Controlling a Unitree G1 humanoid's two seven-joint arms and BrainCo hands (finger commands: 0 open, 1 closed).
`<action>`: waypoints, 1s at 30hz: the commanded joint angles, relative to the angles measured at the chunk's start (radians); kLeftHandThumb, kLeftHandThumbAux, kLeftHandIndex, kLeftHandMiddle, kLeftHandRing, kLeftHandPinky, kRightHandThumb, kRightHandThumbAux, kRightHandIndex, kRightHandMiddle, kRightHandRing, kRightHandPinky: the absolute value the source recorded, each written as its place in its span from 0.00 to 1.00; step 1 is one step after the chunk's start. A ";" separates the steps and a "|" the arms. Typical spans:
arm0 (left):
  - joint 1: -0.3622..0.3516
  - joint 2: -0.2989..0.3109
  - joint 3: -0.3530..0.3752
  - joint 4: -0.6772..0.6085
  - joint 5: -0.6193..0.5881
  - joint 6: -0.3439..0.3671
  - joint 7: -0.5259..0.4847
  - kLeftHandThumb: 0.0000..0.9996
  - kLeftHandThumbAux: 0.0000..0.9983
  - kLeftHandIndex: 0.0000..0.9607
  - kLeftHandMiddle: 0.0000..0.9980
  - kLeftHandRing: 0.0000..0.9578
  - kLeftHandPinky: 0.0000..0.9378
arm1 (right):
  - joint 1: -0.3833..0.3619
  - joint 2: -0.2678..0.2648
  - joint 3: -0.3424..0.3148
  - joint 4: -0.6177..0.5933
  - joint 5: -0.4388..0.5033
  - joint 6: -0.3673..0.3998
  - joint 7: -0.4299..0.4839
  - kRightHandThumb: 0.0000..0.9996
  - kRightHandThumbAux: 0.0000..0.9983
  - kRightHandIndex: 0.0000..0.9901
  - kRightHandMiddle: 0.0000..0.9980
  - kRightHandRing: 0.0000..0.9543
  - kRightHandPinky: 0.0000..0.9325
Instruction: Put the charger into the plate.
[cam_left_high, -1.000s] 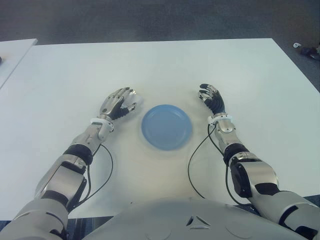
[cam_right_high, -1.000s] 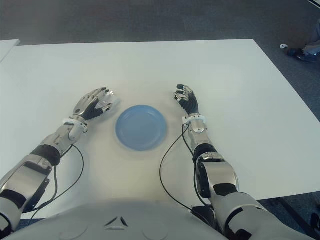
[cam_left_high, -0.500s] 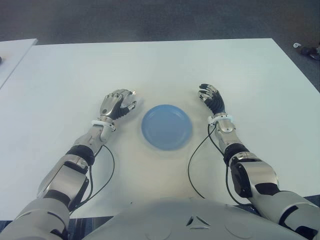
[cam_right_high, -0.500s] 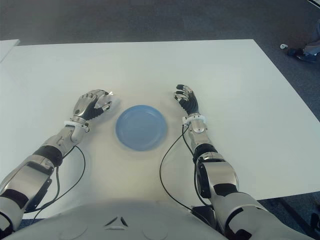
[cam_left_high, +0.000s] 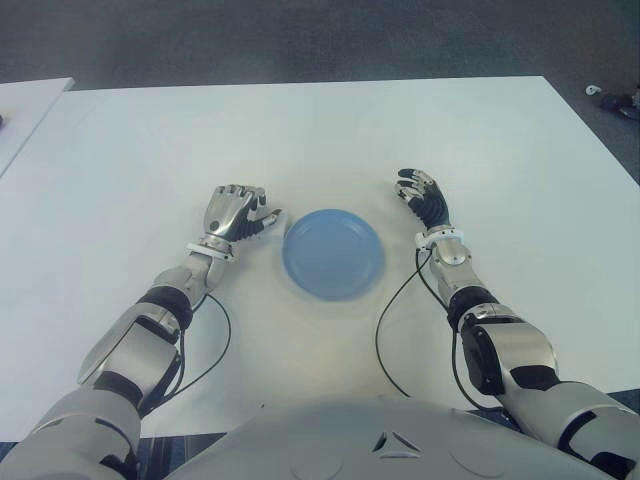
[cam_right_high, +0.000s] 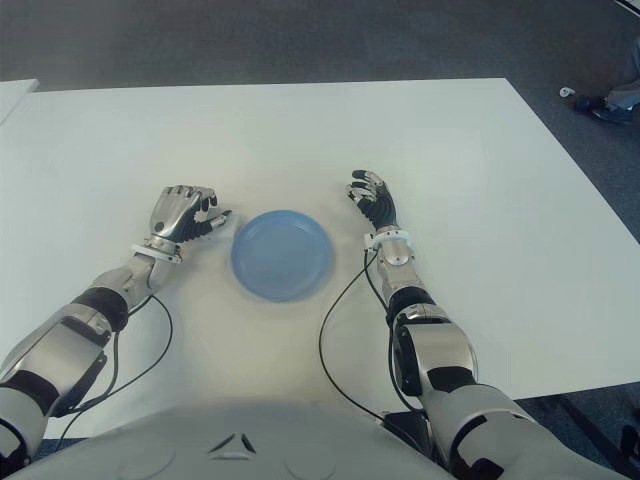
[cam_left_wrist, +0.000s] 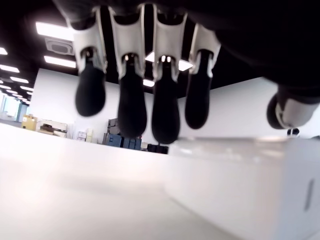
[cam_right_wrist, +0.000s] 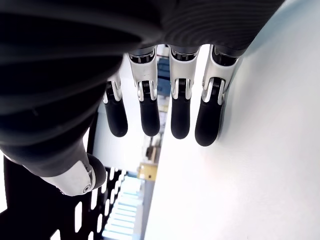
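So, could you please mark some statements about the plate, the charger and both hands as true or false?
1. Nothing lies in the blue plate. True.
2. The charger is black. False: it is white, and the left wrist view shows it close under the left hand.
3. The right hand grasps the charger. False: its fingers are relaxed and hold nothing.
4. The plate lies between the two hands on the white table. True.
5. The left hand is to the right of the plate. False: it is to the plate's left.
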 joint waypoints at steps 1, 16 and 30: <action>-0.002 -0.011 -0.009 0.012 -0.010 0.021 -0.070 0.44 0.47 0.69 0.81 0.83 0.85 | 0.063 0.013 0.010 0.054 -0.015 0.080 0.003 0.00 0.66 0.24 0.24 0.24 0.25; 0.034 0.038 -0.015 -0.103 -0.035 0.016 -0.282 0.71 0.71 0.82 0.88 0.91 0.94 | 0.062 0.012 0.016 0.052 -0.023 0.089 -0.003 0.00 0.64 0.24 0.26 0.26 0.26; 0.069 0.068 0.004 -0.204 -0.035 0.024 -0.306 0.92 0.70 0.87 0.89 0.92 0.93 | 0.061 0.007 0.013 0.052 -0.018 0.100 0.016 0.00 0.62 0.23 0.27 0.27 0.27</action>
